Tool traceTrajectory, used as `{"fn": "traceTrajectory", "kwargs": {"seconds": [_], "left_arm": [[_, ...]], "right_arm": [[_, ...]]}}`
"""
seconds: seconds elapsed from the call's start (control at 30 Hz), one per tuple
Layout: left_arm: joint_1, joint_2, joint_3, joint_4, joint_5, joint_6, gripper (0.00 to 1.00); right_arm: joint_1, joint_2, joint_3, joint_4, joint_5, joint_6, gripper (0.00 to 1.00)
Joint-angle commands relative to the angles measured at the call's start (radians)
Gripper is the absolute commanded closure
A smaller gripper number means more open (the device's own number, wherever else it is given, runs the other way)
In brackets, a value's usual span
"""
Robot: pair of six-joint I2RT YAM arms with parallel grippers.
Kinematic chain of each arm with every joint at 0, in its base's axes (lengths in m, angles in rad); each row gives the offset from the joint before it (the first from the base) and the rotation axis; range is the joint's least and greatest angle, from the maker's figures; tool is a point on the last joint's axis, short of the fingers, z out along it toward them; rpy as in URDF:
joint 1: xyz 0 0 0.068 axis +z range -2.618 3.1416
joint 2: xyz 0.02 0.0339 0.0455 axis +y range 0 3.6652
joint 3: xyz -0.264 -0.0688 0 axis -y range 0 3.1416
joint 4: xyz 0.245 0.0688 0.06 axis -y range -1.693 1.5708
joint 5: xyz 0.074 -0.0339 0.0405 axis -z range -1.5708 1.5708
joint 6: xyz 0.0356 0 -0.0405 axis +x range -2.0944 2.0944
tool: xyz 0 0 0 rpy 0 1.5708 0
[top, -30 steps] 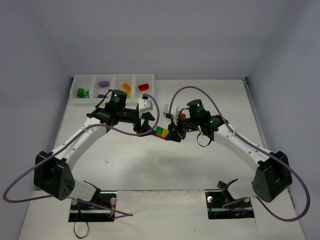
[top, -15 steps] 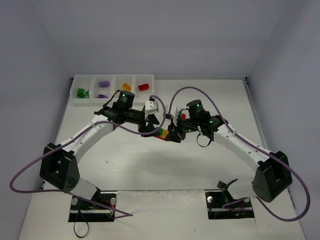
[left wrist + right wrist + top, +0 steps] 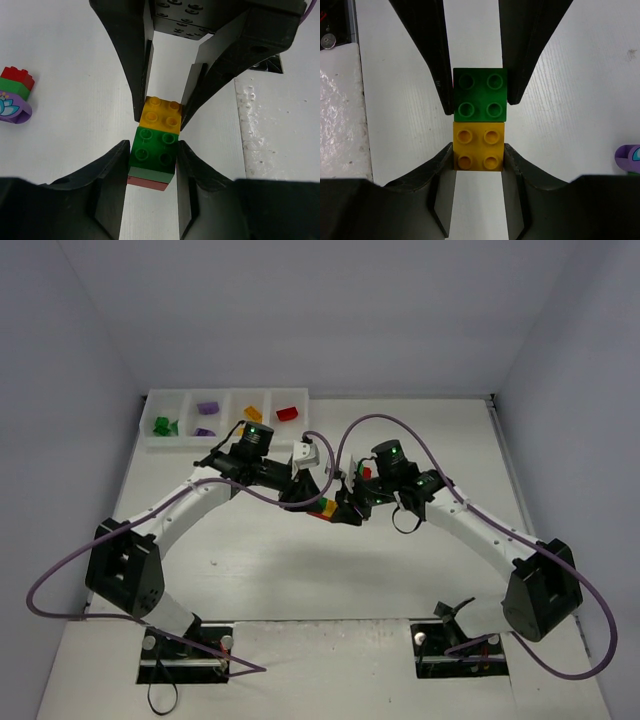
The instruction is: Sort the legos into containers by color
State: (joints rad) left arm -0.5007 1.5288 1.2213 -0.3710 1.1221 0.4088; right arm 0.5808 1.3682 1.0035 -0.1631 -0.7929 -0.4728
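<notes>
The long white translucent plastic tray [image 3: 187,410] sits well behind the left gripper [image 3: 152,155], which is clamped on the small green studded plastic brick [image 3: 480,94]. The facing right gripper [image 3: 478,155] pinches the joined orange-yellow studded plastic brick [image 3: 161,112] between its fingertips.

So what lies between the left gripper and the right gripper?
A joined pair: the green brick in the left gripper, the yellow brick in the right gripper. Both wrist views show it.

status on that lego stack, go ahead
Left gripper shut on green brick. Right gripper shut on yellow brick, bricks joined. Red brick beneath green. Nothing in the way.
</notes>
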Motion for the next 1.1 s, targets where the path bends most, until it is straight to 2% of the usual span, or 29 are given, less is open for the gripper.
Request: {"fn": "traceTrajectory", "kwargs": {"seconds": [0.0,0.2,0.43,0.53,0.57,0.6,0.63,0.67,0.73,0.77,0.83,0.87,0.97,1.0,1.07], "left_arm": [[-0.004,-0.009,0.044,0.073,0.073,-0.005,1.0],[-0.002,-0.036,-0.015,0.231,0.077,-0.096,1.0],[0.028,-0.076,-0.089,0.311,0.035,-0.14,1.0],[0.12,-0.097,-0.193,0.492,-0.004,-0.269,1.0],[0.187,-0.107,-0.228,0.641,-0.028,-0.382,1.0],[0.221,-0.122,-0.261,0.706,-0.062,-0.442,1.0],[0.255,-0.128,-0.307,0.756,-0.097,-0.479,1.0],[0.311,-0.134,-0.321,0.833,-0.199,-0.551,1.0],[0.359,-0.133,-0.322,0.862,-0.305,-0.59,1.0],[0.378,-0.122,-0.312,0.857,-0.443,-0.617,1.0],[0.425,-0.102,-0.28,0.837,-0.566,-0.633,1.0],[0.441,-0.087,-0.232,0.805,-0.693,-0.646,1.0],[0.494,-0.012,-0.117,0.744,-0.855,-0.657,1.0],[0.496,0.032,-0.086,0.732,-0.949,-0.659,1.0],[0.557,0.107,-0.021,0.69,-1.024,-0.66,1.0]], "right_arm": [[0.022,0.015,0.044,0.034,-0.029,0.006,1.0],[0.037,0.057,0.032,0.036,-0.008,0.014,1.0],[0.03,0.08,0.003,0.062,0.029,0.042,1.0],[0.013,0.078,-0.012,0.073,0.064,0.069,1.0],[0.007,0.075,-0.017,0.079,0.096,0.08,1.0],[0.002,0.072,-0.022,0.085,0.11,0.086,1.0],[0.001,0.068,-0.025,0.088,0.125,0.1,1.0],[0.001,0.065,-0.028,0.094,0.156,0.108,1.0],[0.001,0.058,-0.026,0.1,0.175,0.123,1.0],[0.002,0.058,-0.025,0.103,0.191,0.143,1.0],[0.001,0.052,-0.023,0.109,0.205,0.16,1.0],[0.001,0.049,-0.026,0.112,0.211,0.175,1.0],[0.001,0.031,-0.031,0.122,0.25,0.195,1.0],[0.001,0.028,-0.035,0.125,0.271,0.206,1.0],[0.001,0.016,-0.043,0.129,0.288,0.214,1.0]]}}
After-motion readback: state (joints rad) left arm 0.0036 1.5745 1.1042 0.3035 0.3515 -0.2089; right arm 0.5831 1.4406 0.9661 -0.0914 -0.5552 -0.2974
